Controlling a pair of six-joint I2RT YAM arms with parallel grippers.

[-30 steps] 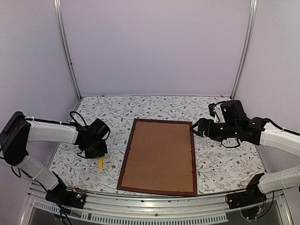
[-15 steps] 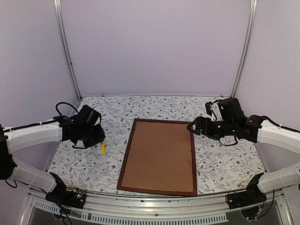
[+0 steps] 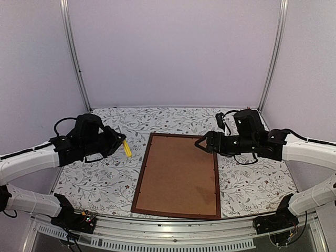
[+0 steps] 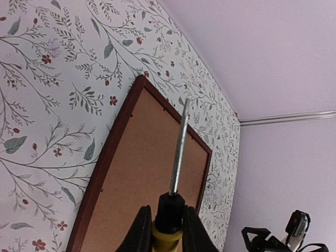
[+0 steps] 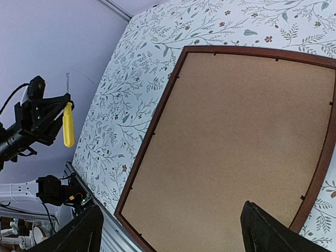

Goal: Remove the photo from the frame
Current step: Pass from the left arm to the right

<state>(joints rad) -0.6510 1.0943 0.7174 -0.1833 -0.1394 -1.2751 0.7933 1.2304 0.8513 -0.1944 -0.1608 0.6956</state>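
Top view, frame: the frame (image 3: 140, 181) is lying face down in the middle of the surface (image 3: 100, 181). Its brown backing board (image 3: 181, 173) is facing up, likely so the back can be worked open.
Top view, photo: the photo is not showing. Judging by the closed back, it is sitting inside the frame, under the board.
Top view, left pincer: the left pincer (image 3: 122, 144) is hovering just off the frame's far left corner. It is pinching a yellow-handled screwdriver (image 3: 126, 148), probably for levering up the fastenings.
Top view, right pincer: the right pincer (image 3: 201, 143) is hanging over the frame's far right corner, spread and carrying nothing.
Left wrist view: the fingers (image 4: 140, 231) are pressing together on the screwdriver (image 4: 167, 233). Its metal shaft (image 4: 178, 152) is showing, and it is pointing across the board toward the frame's far rail (image 4: 202, 147).
Right wrist view: the spread fingers (image 5: 79, 233) are flanking the board (image 5: 241, 131). Small dark tabs (image 5: 302, 198) are showing along the frame's inner edge, seemingly holding the board in. The screwdriver (image 5: 67, 126) is hanging clear of the frame's left rail (image 5: 153, 125).
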